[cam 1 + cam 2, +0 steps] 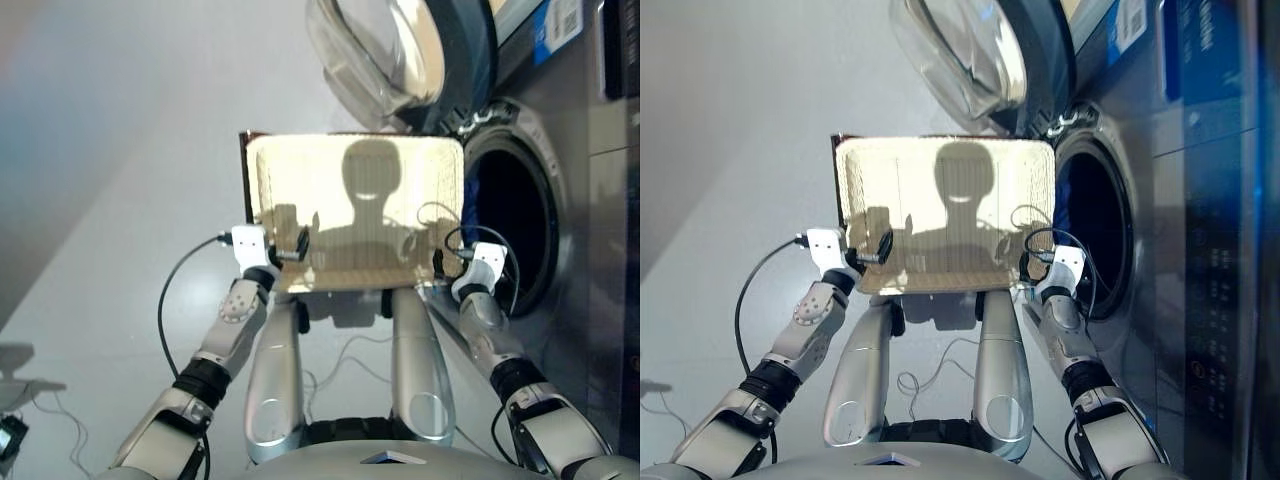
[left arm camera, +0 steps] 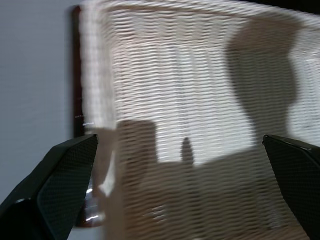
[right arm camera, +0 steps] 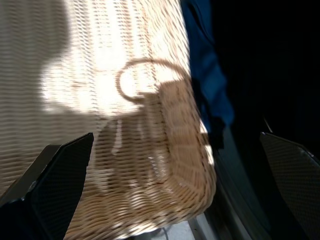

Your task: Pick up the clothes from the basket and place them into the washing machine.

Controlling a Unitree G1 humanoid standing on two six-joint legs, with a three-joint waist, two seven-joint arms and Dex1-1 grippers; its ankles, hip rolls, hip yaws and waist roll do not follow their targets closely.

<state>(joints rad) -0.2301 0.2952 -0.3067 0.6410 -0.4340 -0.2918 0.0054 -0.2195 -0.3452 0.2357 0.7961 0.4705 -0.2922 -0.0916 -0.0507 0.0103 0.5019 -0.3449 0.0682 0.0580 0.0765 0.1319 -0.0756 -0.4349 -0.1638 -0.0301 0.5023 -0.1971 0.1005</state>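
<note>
Well, the rectangular cream-white woven wicker basket (image 1: pixel 355 170) is showing no garments (job apparently finishing); left end effector (image 1: pixel 290 247) and right end effector (image 1: pixel 450 262) are hovering wide open, holding nothing, beside the dark grey front-loading washing machine (image 1: pixel 560 200).

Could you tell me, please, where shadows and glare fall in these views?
Left eye view: hard shadows across the cream-white woven wicker basket; reflections on the black-rimmed glass door. Left wrist view: basket weave softly blurred. Right wrist view: the washing machine's opening is nearly black.

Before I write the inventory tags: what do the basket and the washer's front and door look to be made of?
The basket looks like cream woven wicker, matte, with visible ribbed weave. The washing machine front seems dark grey brushed metal with a soft sheen. Its open door looks like clear glass or plastic, glossy with reflections.
</note>
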